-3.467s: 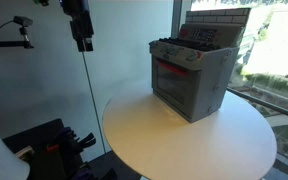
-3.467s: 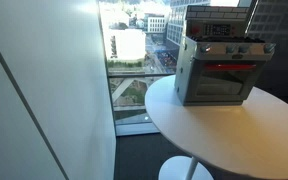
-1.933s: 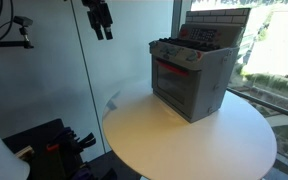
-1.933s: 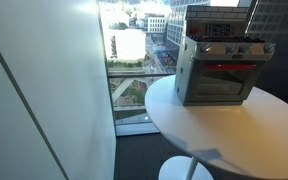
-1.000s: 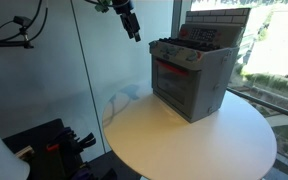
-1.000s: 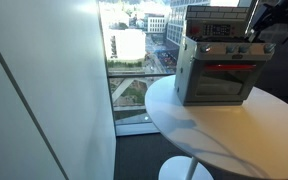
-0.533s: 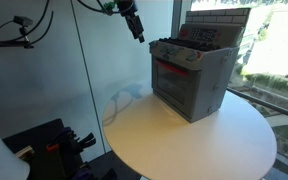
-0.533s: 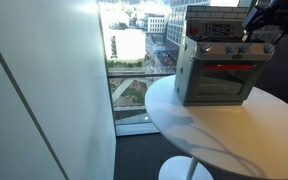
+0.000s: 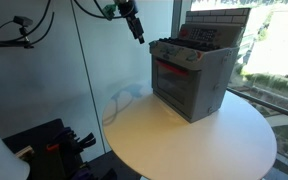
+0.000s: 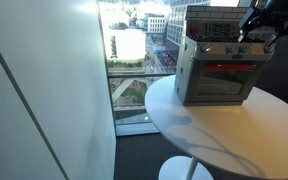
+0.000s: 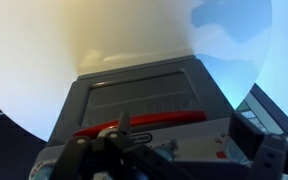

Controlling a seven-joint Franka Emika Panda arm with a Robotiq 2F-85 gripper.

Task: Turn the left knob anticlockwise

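Grey toy oven (image 9: 192,88) with grey front (red handle (image 11: 169,119)), white table (image 9: 184,148)

Plastic toy oven (image 9: 197,88); smooth matt tbl (image 9: 184,148)

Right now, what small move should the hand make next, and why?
Probably lower the open hand toward the left knob of the toy oven. The hand hangs above and in front of the oven, touching nothing, so it cannot turn the knob yet.

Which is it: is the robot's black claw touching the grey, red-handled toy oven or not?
Apart. In an exterior view the gripper hangs beside the top corner of the oven, with background showing between them.
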